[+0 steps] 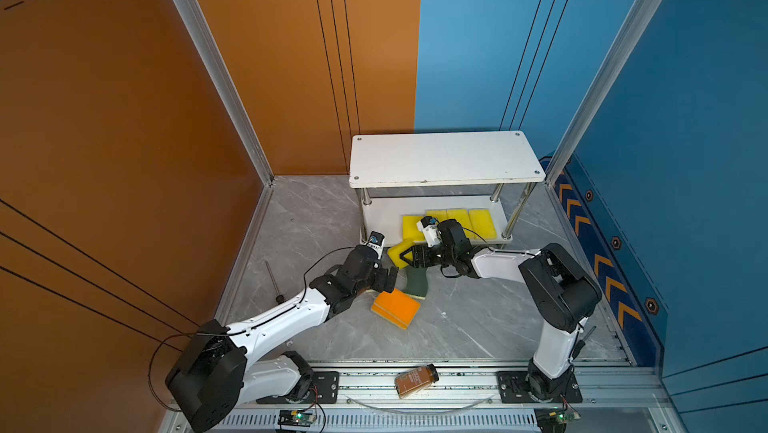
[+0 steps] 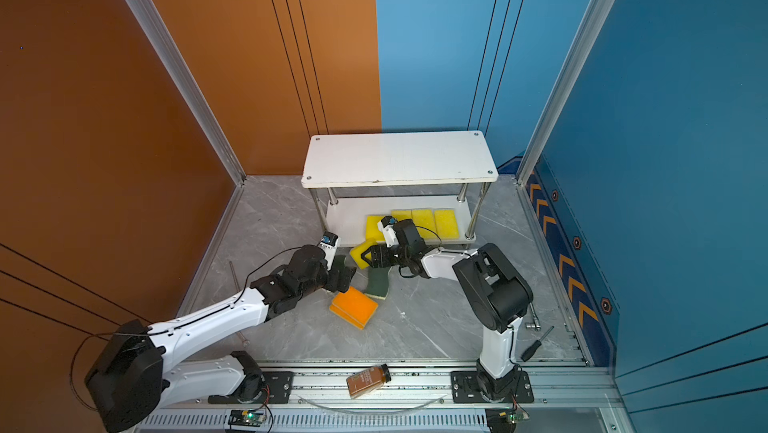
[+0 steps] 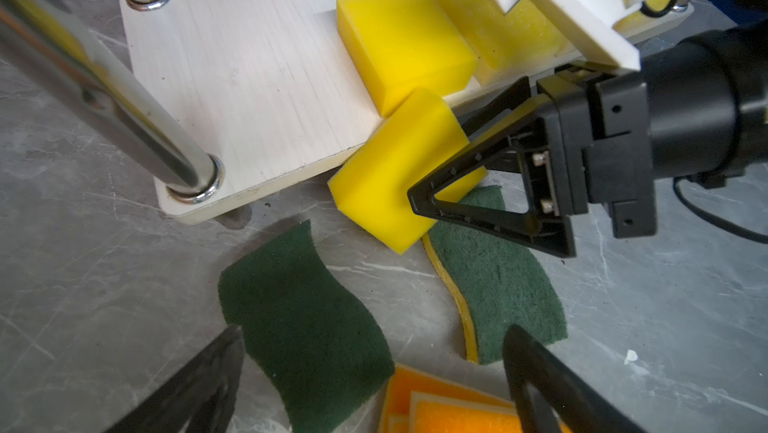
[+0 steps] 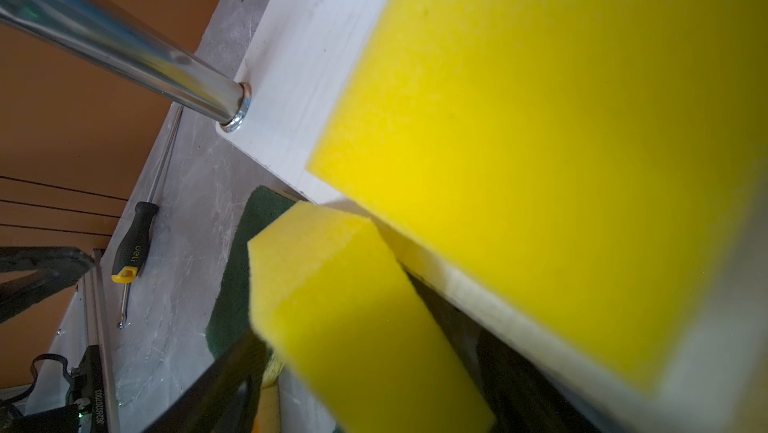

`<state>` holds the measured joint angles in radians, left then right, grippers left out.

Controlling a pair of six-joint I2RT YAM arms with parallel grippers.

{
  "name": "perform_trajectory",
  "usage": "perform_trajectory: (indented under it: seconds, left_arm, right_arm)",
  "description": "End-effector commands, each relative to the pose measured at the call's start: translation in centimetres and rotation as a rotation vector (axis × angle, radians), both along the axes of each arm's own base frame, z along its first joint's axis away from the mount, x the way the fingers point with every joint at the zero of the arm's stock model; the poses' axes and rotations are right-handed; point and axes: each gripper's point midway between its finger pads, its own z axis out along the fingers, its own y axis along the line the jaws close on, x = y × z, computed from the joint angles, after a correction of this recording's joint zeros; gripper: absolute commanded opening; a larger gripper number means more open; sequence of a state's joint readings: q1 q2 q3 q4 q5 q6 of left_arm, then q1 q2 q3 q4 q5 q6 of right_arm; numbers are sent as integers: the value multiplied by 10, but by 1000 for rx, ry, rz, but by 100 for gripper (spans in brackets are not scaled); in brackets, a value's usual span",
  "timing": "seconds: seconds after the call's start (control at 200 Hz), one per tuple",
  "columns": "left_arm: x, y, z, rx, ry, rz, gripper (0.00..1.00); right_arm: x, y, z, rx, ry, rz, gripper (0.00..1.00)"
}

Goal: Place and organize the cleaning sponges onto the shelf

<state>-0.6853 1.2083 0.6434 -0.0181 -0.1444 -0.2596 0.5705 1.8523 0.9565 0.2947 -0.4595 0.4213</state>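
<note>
At the front edge of the shelf [image 1: 446, 158], the right gripper [image 3: 436, 158] is closing its fingers on a yellow sponge [image 3: 374, 194].

I think this is the pick-up step for the last yellow sponge, because four more yellow sponges [image 1: 482, 223] already lie in a row on the shelf's bottom board [image 3: 249, 77]. The sponge between the fingers is tipped. Its long side runs from the board's front edge out and down toward the table [image 1: 478, 318] in front of the shelf. Next it likely needs a small lift over that edge. It also needs a turn so its long side goes front to back like the row. The left gripper [image 1: 390, 279] hangs wide open and empty in front of the shelf, over two green sponges [image 3: 303, 327] and the orange sponges [image 1: 395, 308] on the table.
</note>
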Motion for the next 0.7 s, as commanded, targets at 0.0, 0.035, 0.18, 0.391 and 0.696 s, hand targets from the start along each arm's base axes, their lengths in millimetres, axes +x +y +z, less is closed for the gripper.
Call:
perform_trajectory:
  seconds: [0.0,0.035,0.18,0.391,0.696]
  left_arm:
    - [-1,3,-7,2,28,11,98]
    - [-1,4,-7,3,29,11,98]
    - [0,4,-8,5,31,13,98]
    - [0,5,-8,8,30,19,98]
    - [-1,5,-7,6,28,19,98]
  right_arm:
    - [5,4,3,1,-35,-2,74]
    - [4,4,3,1,-35,0,74]
    - [3,6,4,3,-34,5,72]
    - [-2,4,3,-6,-12,10,67]
    - [-2,4,2,-13,-2,7,57]
